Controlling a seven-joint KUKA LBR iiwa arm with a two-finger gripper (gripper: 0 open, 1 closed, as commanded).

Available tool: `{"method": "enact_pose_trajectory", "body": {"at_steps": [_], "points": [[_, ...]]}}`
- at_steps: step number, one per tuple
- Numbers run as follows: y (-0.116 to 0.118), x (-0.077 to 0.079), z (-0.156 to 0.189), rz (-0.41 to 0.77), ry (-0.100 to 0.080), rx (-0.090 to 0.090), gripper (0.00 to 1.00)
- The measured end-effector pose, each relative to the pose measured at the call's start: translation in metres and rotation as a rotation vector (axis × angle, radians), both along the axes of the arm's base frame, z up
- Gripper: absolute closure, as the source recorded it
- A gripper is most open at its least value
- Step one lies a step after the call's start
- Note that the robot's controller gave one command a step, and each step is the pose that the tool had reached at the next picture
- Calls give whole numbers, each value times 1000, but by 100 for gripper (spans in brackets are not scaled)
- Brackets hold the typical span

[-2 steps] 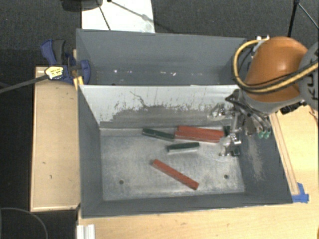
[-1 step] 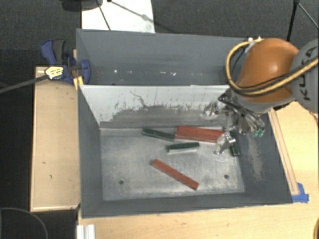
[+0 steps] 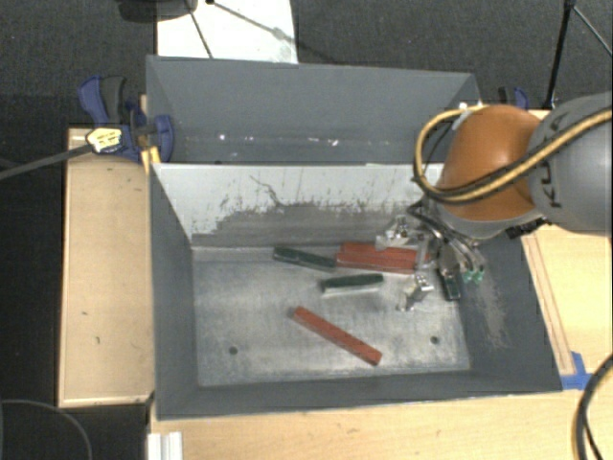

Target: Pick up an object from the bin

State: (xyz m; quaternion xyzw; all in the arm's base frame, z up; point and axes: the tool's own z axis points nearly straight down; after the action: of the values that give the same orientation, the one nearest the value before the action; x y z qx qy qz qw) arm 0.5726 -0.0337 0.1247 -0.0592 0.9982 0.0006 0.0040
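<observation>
My gripper [image 3: 419,289] hangs low over the right part of the bin floor, under the orange wrist cover. Just left of it, close to the back wall, a red-brown block [image 3: 374,257] lies flat with its right end reaching up to the gripper; I cannot tell if they touch. A dark green pen-like stick [image 3: 351,281] lies just below the block, pointing at the gripper. A second dark green stick [image 3: 304,256] lies further left.
A long flat red-brown bar [image 3: 335,335] lies slantwise on the floor towards the front, left of the gripper. The arm and its cables come in over the bin's right wall.
</observation>
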Motion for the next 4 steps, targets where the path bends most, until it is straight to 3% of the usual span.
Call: {"method": "enact_pose_trajectory", "body": {"at_steps": [1, 2, 3, 4], "points": [[36, 27, -37, 9, -16, -4, 100], [36, 27, -37, 9, -16, -4, 100], [38, 18, 13, -4, 10, -1, 100], [30, 22, 44, 28, -1, -2, 100]]}}
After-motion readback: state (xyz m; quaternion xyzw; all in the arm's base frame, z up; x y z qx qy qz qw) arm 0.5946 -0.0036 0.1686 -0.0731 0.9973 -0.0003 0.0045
